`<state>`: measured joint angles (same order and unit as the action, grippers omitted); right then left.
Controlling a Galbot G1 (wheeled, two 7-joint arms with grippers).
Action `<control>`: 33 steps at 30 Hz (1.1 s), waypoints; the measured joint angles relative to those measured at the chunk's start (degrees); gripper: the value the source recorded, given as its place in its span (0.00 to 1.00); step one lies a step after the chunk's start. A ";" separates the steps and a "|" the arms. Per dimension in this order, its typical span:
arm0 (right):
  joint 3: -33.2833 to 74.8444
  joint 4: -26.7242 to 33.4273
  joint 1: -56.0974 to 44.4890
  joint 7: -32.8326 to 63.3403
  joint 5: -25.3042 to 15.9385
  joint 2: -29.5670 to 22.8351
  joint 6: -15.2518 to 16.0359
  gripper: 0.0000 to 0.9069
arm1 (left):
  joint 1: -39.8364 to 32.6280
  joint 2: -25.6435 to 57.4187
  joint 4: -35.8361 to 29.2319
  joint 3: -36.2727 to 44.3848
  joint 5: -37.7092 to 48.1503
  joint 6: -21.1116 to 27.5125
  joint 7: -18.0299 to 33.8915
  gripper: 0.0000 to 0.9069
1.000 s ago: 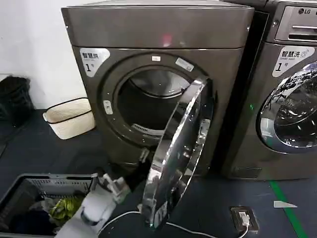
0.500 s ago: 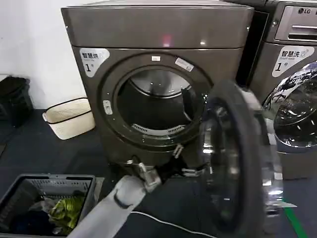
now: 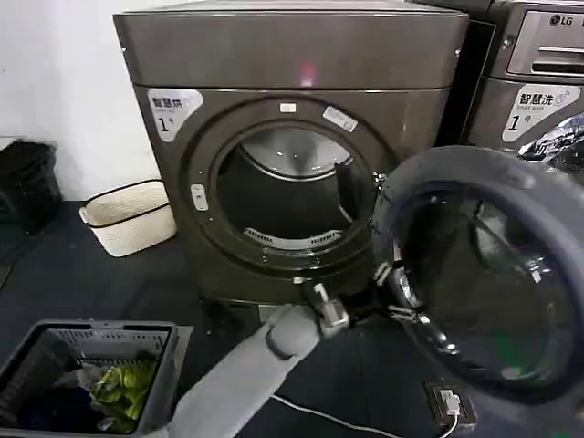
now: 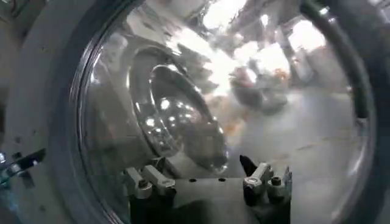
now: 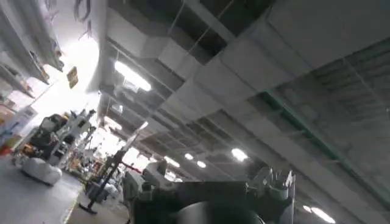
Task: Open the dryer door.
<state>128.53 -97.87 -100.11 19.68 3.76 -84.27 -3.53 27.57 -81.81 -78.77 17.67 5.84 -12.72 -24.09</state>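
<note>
The dryer [image 3: 292, 46], a bronze-grey box with a "1" sticker, stands ahead with its round drum opening [image 3: 283, 196] uncovered. The dryer door [image 3: 456, 169] is swung wide to the right, its grey inner face and dark glass turned toward me. My left gripper [image 3: 388, 294] reaches from below to the door's lower inner rim. In the left wrist view the left gripper [image 4: 204, 182] is open, its fingertips [image 4: 261, 178] spread against the door glass [image 4: 201, 91], with nothing between them. My right gripper [image 5: 207, 185] is open, points up at the ceiling and is idle.
An LG-badged machine [image 3: 538, 55] stands close on the right, partly behind the open door. A white basket [image 3: 128, 214] sits left of the dryer. A grey laundry basket [image 3: 82, 339] with clothes is at the near left. A floor socket [image 3: 450, 401] and cable lie near the door.
The door has swung from edge-on to wide open toward the right. My left arm has followed it rightward and now rests at the door's inner rim.
</note>
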 joint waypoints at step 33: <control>-0.03 -0.62 0.20 -0.51 0.36 -0.67 -1.36 1.00 | -7.96 -10.37 10.60 1.77 -1.93 6.08 -2.40 1.00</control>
<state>128.50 -98.49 -99.90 19.18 4.12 -84.94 -4.89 19.61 -92.18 -68.16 19.43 3.90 -6.64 -26.49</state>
